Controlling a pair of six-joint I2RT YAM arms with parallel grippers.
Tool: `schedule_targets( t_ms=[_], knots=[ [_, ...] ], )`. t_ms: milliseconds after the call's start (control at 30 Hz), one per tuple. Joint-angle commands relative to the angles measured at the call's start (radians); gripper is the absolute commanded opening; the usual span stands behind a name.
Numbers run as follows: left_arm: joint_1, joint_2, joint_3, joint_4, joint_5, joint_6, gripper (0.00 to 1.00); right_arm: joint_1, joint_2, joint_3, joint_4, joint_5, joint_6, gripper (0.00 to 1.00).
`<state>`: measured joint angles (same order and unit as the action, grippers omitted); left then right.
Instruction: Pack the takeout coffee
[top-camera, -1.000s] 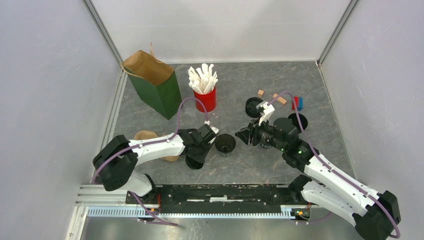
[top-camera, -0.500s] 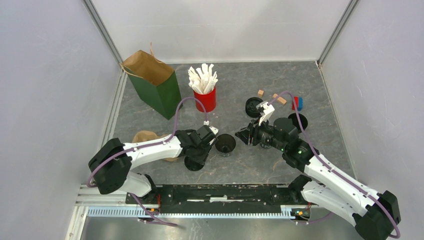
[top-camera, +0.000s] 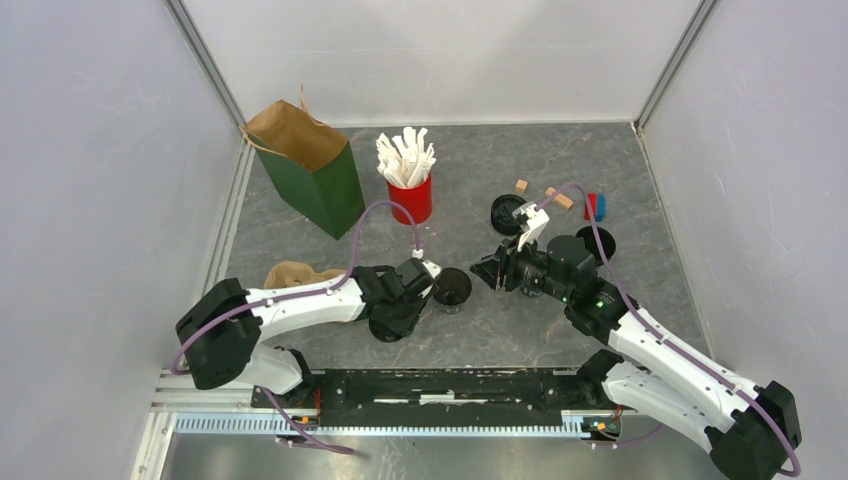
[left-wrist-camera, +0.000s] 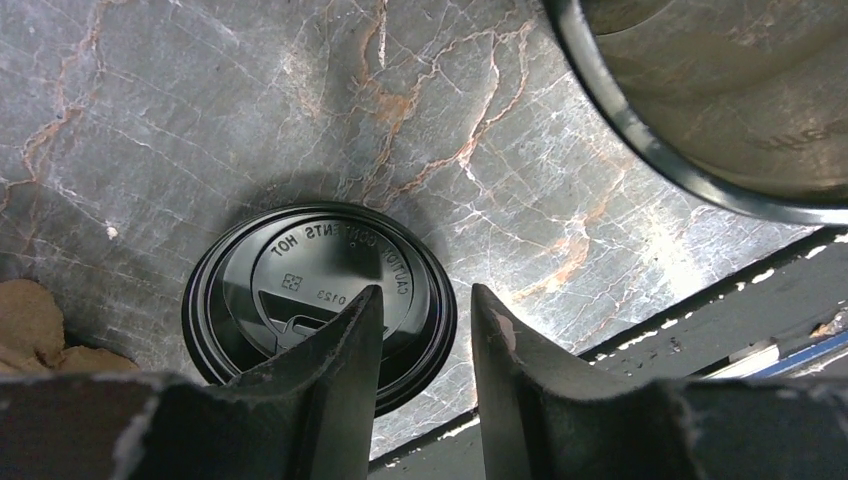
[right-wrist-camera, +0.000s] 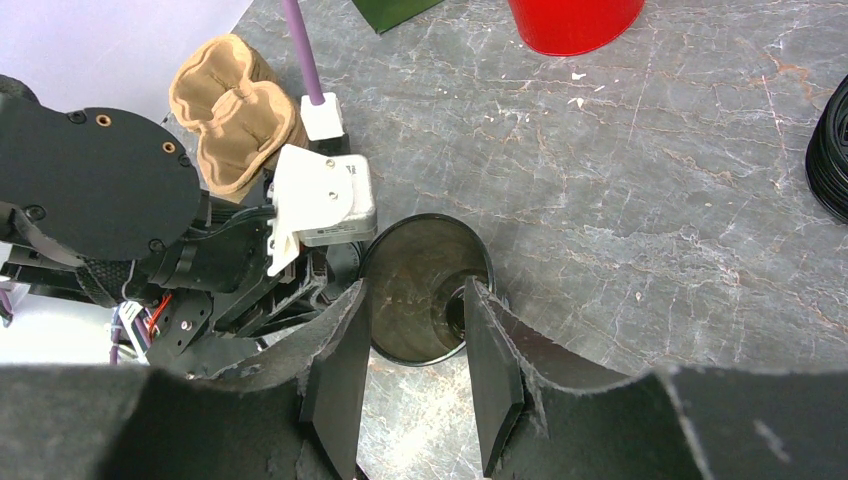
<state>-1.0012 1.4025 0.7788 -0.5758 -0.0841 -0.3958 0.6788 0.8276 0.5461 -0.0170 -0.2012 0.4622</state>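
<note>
Near the middle of the table (top-camera: 520, 330), the black paper cup (top-camera: 451, 288) stands upright with no cover on it. Its flat black lid (top-camera: 388, 325) lies on the stone surface at the cup's 8 o'clock, close by but apart from it. The left gripper (top-camera: 398, 308) hangs over that lid with its 2 fingers spread part-way. In the left wrist view nothing sits between them, and the lid lies flat beneath. The right gripper (top-camera: 488, 272) sits at the cup's 2 o'clock, near it without touching. Its fingers are also spread part-way and hold nothing, and the right wrist view looks between them into the cup's bare inside. A green paper bag (top-camera: 310, 165) stands at the table's 11 o'clock, and a red cup (top-camera: 412, 198) of white sticks at 12 o'clock.
</note>
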Motion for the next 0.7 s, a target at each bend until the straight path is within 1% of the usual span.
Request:
schedule_targets(
  t_ms=[0, 133, 200, 333, 433, 500, 667],
  knots=[
    [-0.01, 0.024, -0.008, 0.036, -0.007, -0.002, 0.43, 0.004, -0.013, 0.037, 0.024, 0.004, -0.015, 0.45],
    [-0.017, 0.036, -0.006, 0.036, -0.024, 0.003, 0.36, 0.004, -0.017, 0.038, 0.021, 0.008, -0.018, 0.46],
    [-0.019, 0.036, -0.006, 0.036, -0.032, 0.006, 0.3, 0.003, -0.018, 0.038, 0.021, 0.01, -0.019, 0.46],
    [-0.023, 0.028, -0.005, 0.035, -0.024, 0.007, 0.12, 0.004, -0.017, 0.037, 0.021, 0.011, -0.02, 0.46],
    [-0.023, 0.011, 0.01, 0.016, -0.015, -0.005, 0.02, 0.004, -0.02, 0.031, 0.023, 0.014, -0.019, 0.47],
    [-0.023, -0.016, 0.03, -0.014, -0.016, -0.025, 0.02, 0.004, -0.024, 0.024, 0.029, 0.016, -0.022, 0.49],
    [-0.021, -0.154, 0.082, -0.058, -0.024, -0.093, 0.02, 0.004, -0.055, -0.009, 0.104, 0.007, -0.045, 0.65]
  ],
)
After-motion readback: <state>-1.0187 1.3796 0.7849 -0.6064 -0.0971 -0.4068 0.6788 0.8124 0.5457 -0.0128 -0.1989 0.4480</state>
